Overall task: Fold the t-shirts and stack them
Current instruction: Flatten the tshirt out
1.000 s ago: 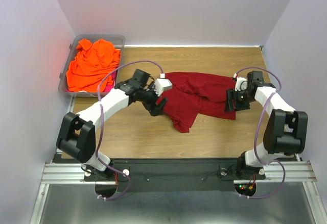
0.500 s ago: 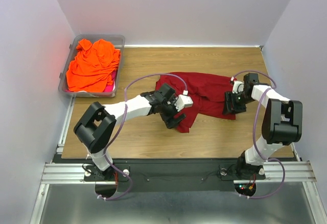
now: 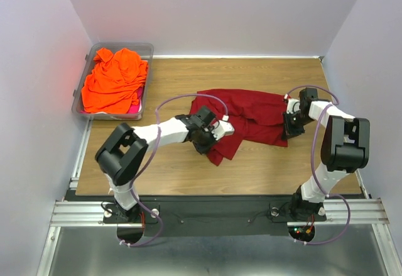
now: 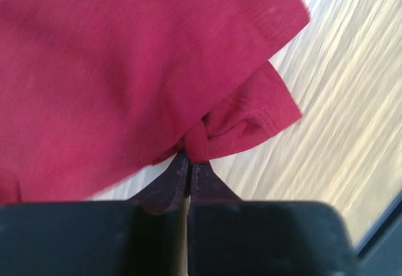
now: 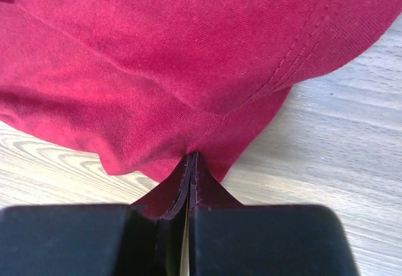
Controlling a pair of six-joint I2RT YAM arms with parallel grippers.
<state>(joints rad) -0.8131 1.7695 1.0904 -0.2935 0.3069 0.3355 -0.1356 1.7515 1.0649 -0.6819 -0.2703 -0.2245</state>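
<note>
The left gripper point(image 4: 189, 165) is clenched on a bunched hem of the crimson t-shirt point(image 3: 251, 112); the right gripper point(image 5: 190, 165) pinches the shirt's opposite edge; it lies crumpled on the table point(image 3: 264, 163); the orange t-shirt point(image 3: 113, 78) sits heaped in the bin point(image 3: 122, 46), far left.

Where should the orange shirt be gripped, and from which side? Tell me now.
Pinch a raised fold near the top of the orange shirt, coming straight down from above. It lies crumpled in the bin, whose walls would likely block a sideways approach, and the bunched ridges offer something to pinch.
</note>
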